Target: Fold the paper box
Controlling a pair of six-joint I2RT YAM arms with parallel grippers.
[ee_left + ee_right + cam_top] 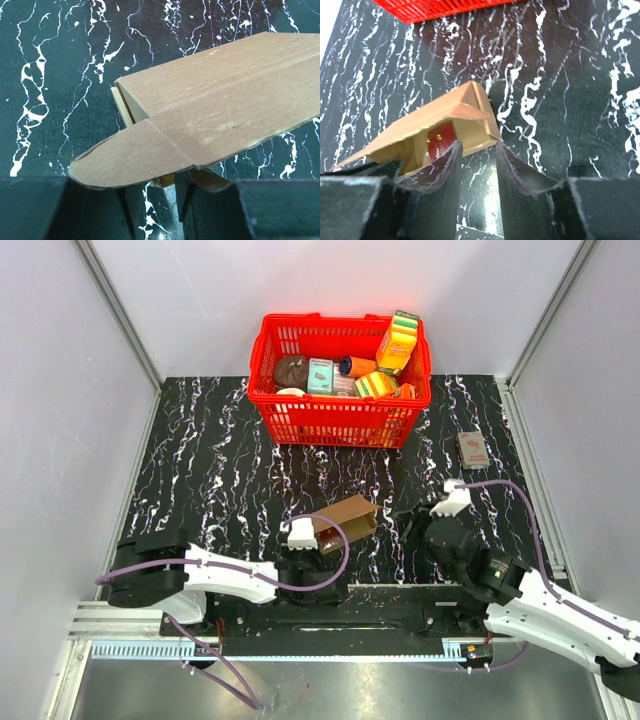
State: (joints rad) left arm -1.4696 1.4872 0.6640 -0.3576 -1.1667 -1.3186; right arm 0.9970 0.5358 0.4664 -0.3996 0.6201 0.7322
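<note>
The paper box (348,519) is a brown cardboard mailer lying near the table's front middle, partly folded, with its lid raised and one end open. In the left wrist view its lid and a rounded tab (210,115) hang over my fingers. My left gripper (318,543) (152,187) sits at the box's near left end, its jaws apart with table showing between them. My right gripper (408,522) (479,147) is open and empty just right of the box (445,120), its left fingertip (451,155) close to the open end. A red packet (440,140) shows inside.
A red basket (300,422) full of small colourful boxes stands at the back middle. A small reddish-brown packet (472,449) lies at the right. White walls and rails close in the black marbled table (210,480) on both sides.
</note>
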